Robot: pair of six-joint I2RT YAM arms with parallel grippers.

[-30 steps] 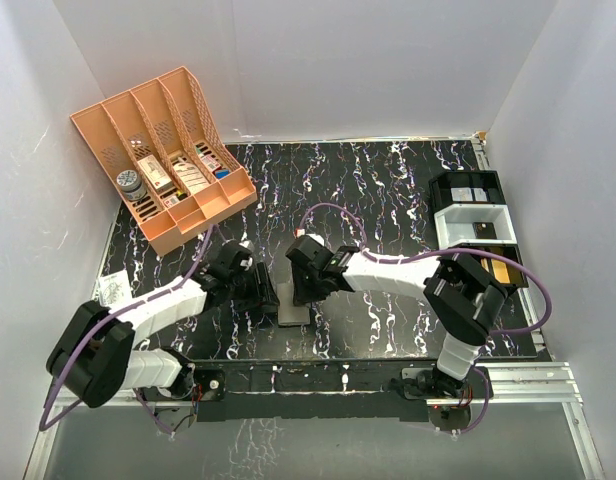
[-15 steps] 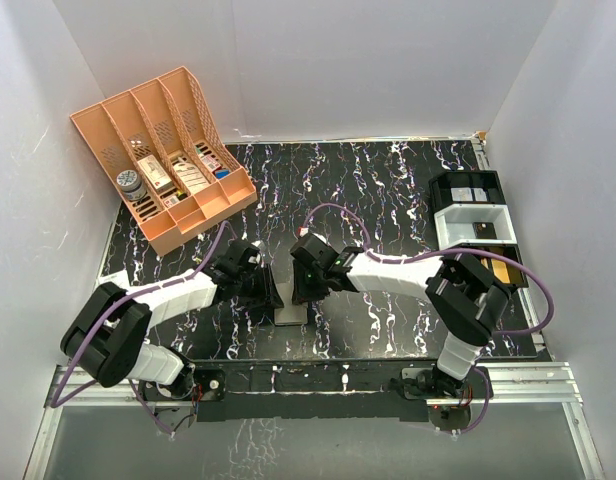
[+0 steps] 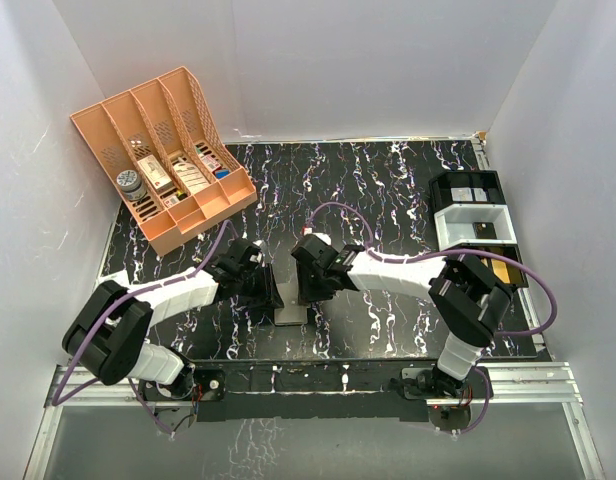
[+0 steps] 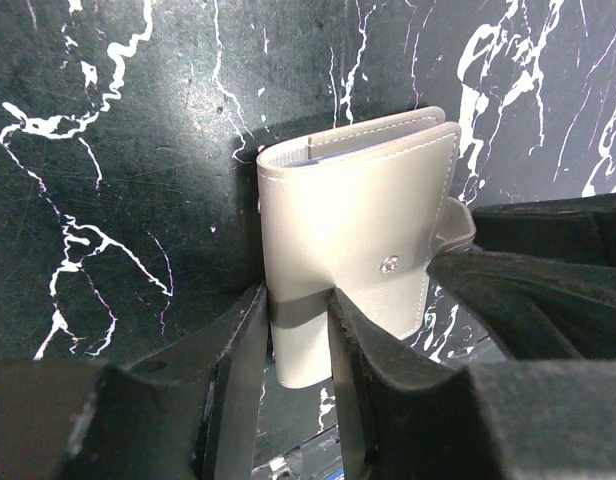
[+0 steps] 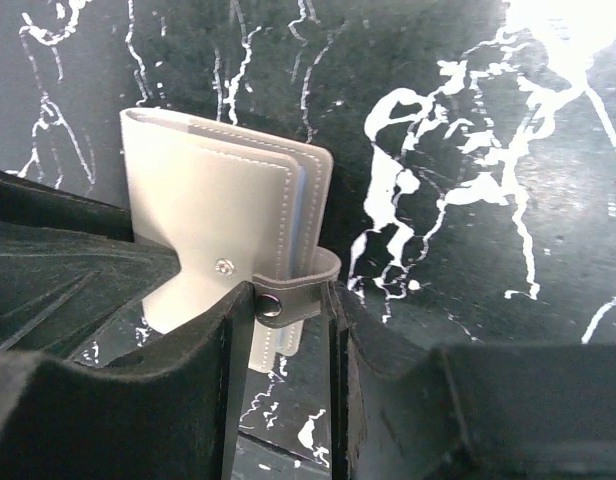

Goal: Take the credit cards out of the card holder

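Two claws on one closed card holder (image 3: 291, 313), lying centre-front on the table (image 3: 388, 180). Step in hand, as I read it: getting the holder open. No credit cards are coming out of it yet.

Far left, back corner: peach rack (image 3: 158, 140). Front slots hold small labelled boxes (image 3: 173, 175) + a round jar-like item (image 3: 133, 185). Not part of the job.

L gripper (image 4: 298, 320): clenched on the holder's spine-side end, fingers pressing it from both sides, pinning it down. Snap stud (image 4: 389, 264) sits bare on the cover. A pale-blue edge (image 4: 328, 152) peeps between the covers; cards or sleeves, can't tell.

R gripper (image 5: 285, 330): fingers closed in on the side tab (image 5: 283, 298), touching it both sides, so it looks pinched. The tab's snap sits just off the stud, so the clasp is prob. undone already.

Next move, my guess: R peels tab + top cover up and away while L keeps the rest flat. That needs L's hold not to trap both panels, else nothing opens. The tab is small & slick, so it could slip out.

Right side: black tray (image 3: 466, 174) w/ grey flat pieces inside. Just nearer, white tray (image 3: 473, 210) w/ one dark flat piece. Nearer again, a gold-orange strip (image 3: 503, 272), half hidden by the R arm. These may be cards; too small to say.
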